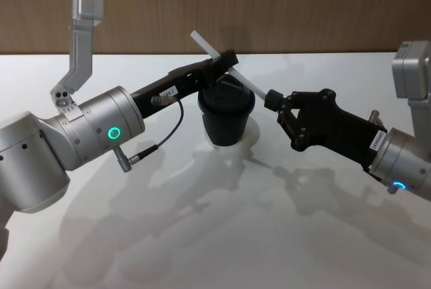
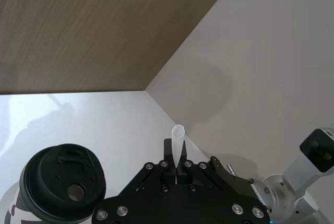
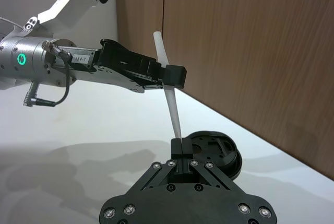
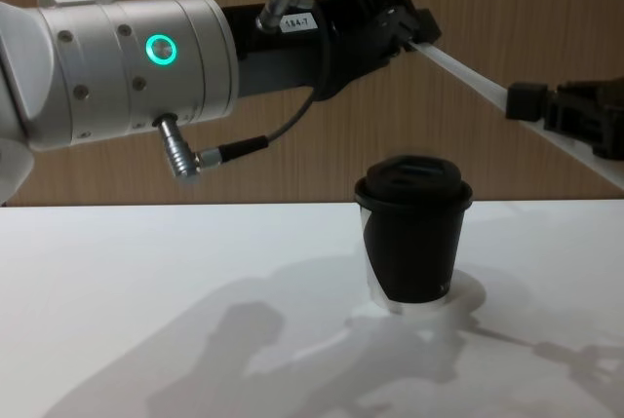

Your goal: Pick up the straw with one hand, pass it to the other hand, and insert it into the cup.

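Over the cup, left gripper (image 1: 225,60): clamped on the straw (image 1: 249,81) a bit above mid-length, silver wrist reaching in from the left
Right gripper (image 1: 273,98): pinched closed on the straw's lower end, just right of the cup (image 1: 225,117)
Straw: was in the air, tilted, spanning both grippers, high end up and to the left, touching neither lid nor table
Cup: stood upright on the white table (image 1: 202,248), black lid (image 2: 65,182) on, small round hole (image 2: 77,191) in its top
Step, my read: handover, both sides holding; right needed to release before left could aim
Handling: thin hollow plastic, looked near weightless and smooth; likely to kink under a hard squeeze and to pivot in a light pinch
Grip point: near the middle, low end left free for the hole
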